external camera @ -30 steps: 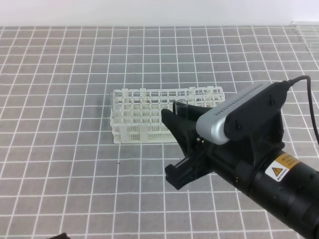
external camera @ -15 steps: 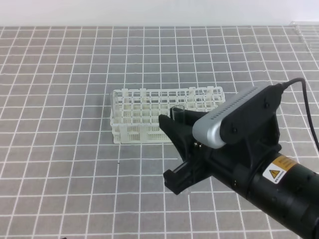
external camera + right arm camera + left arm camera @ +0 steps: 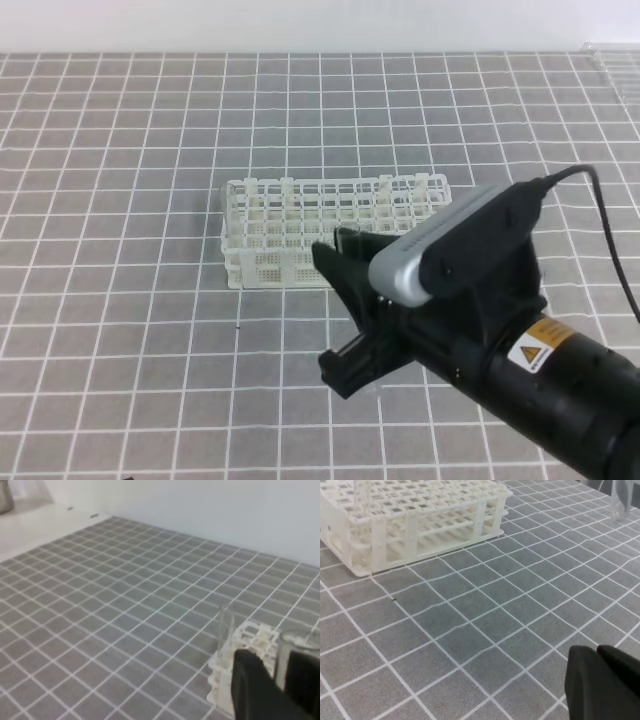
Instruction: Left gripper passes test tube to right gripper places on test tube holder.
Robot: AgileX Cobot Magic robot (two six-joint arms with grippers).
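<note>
Grey matting ruled with a white grid [image 3: 120, 200] covers the whole work surface, and a pale wall rises behind it. Over the right half of the exterior view hangs the right gripper [image 3: 345, 305], a black head with a silver-grey vented box [image 3: 440, 245] on top and a yellow warning sticker [image 3: 535, 352] on its barrel. Its two black fingers [image 3: 345, 265] point toward the left and lie one above the other in that view. Between them stands the test tube [image 3: 347, 238], upright, its open rim just above the upper finger; in the right wrist view the clear glass [image 3: 286, 655] sits in the narrow gap between the finger edges, so the fingers are clamped on it. The tube's lower part is hidden by the gripper.

Just behind the fingers, partly covered by them, stands the test tube holder [image 3: 285, 225], a white rack of small square holes in two tiers. In the right wrist view another clear tube [image 3: 226, 632] stands beside its near corner.

The left gripper [image 3: 602, 682] shows only as a dark mass at the lower right of its own wrist view, low over the mat and well apart from the rack; I cannot tell whether its fingers are apart or together.
</note>
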